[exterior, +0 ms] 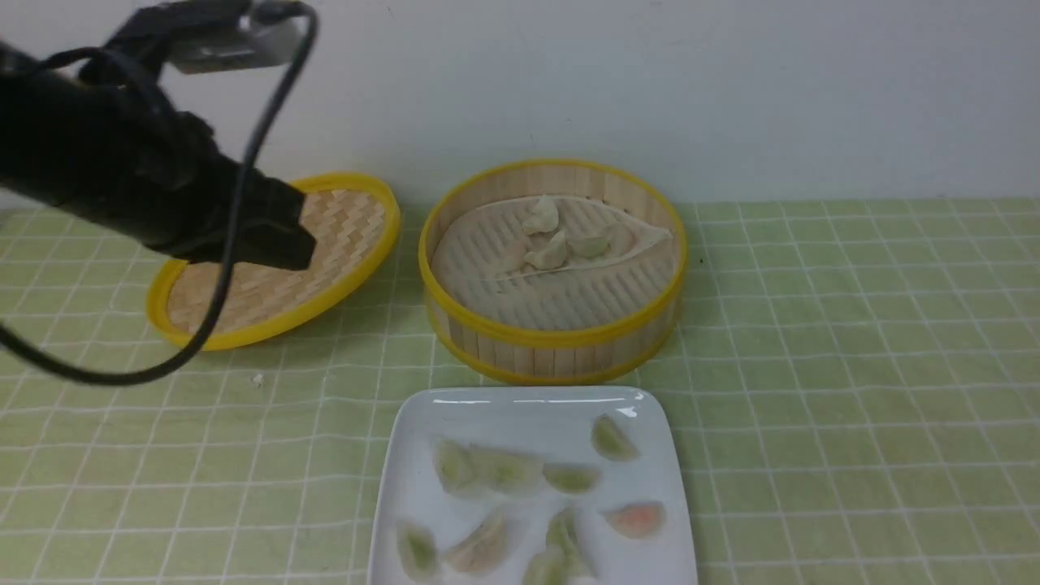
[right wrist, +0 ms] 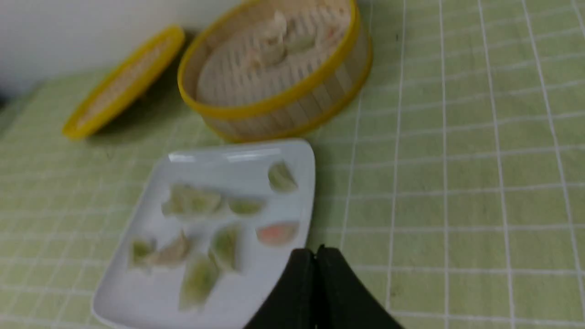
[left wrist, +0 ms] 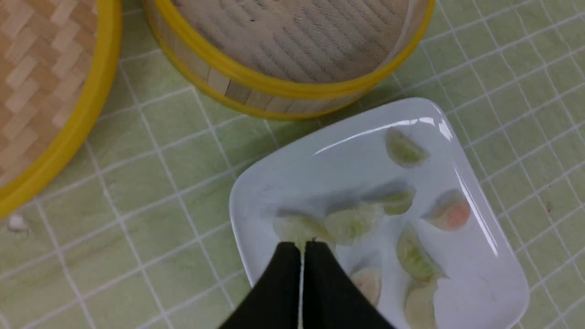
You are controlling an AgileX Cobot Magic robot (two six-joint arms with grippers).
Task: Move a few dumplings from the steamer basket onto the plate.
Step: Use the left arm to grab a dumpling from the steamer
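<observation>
From my station this looks like a lab test table dressed as a dining corner: a green tablecloth (exterior: 853,325) with white grid lines, a plain white wall (exterior: 731,81) directly behind, and the robot's left arm (exterior: 97,162) with a loose black cable (exterior: 230,236), beside a bamboo steamer basket (exterior: 552,335) and a white plate (exterior: 520,414).

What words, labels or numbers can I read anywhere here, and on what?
None can be read. The steamer basket, the woven lid, the plate, the green checked cloth and the wall carry no writing in any view. The grey box on the left arm is too blurred to show any marking.
</observation>
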